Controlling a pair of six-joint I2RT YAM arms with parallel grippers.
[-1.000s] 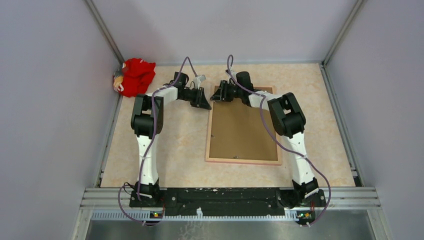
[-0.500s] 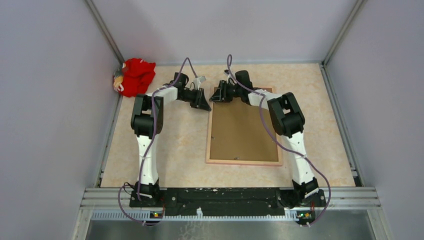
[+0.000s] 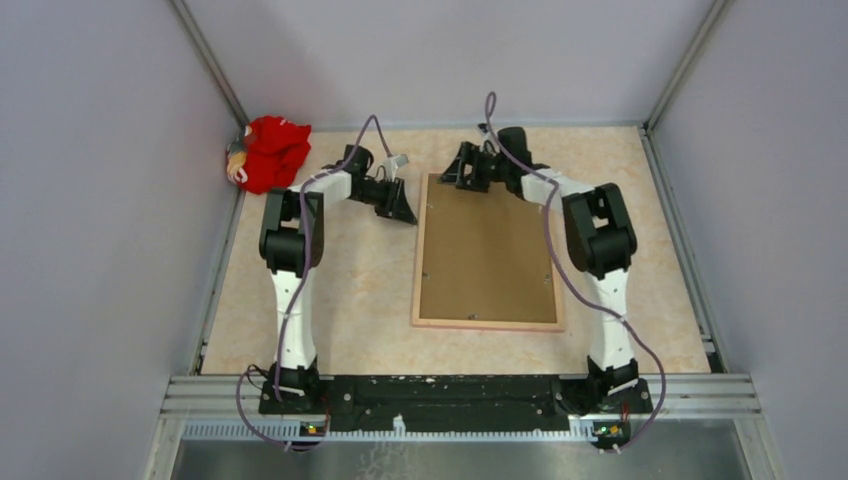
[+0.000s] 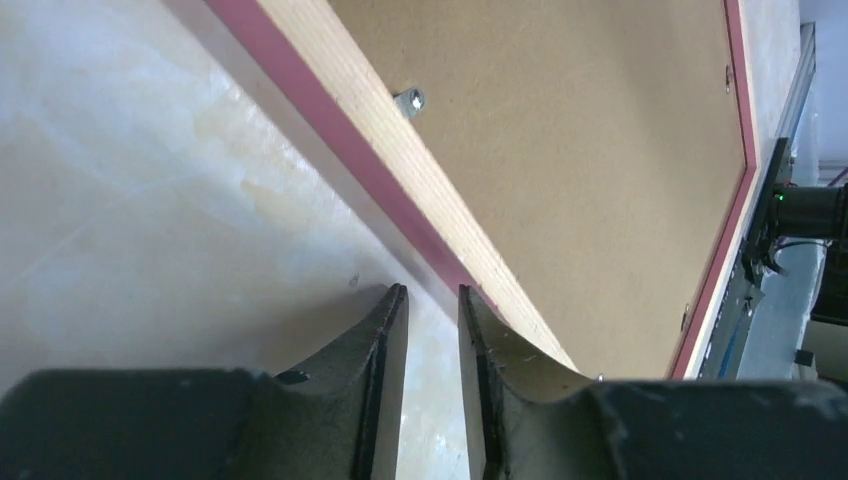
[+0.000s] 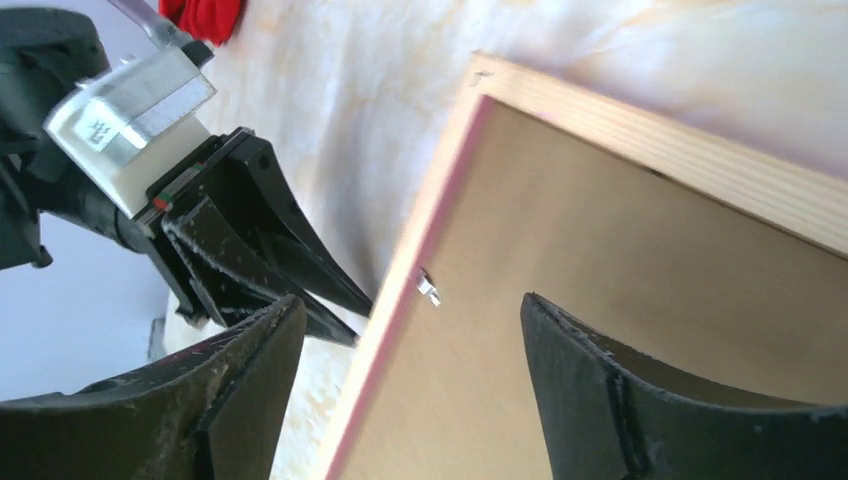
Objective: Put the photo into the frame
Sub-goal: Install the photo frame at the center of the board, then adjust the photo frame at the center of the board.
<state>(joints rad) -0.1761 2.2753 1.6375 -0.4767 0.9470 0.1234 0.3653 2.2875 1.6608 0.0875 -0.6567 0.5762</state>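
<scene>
While the frame (image 3: pixel 418 262) lies face down mid-table, photo unseen, freeing its backing board (image 3: pixel 488 250) seems the step. Left gripper (image 4: pixel 432 295), nearly closed and empty, sits beside the left rim. Right gripper (image 5: pixel 410 300) gapes above a clip (image 5: pixel 428 288) that likely needs turning.

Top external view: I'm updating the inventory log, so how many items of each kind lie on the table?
Picture frame: 1
Red fabric bundle: 1
Total: 2
</scene>
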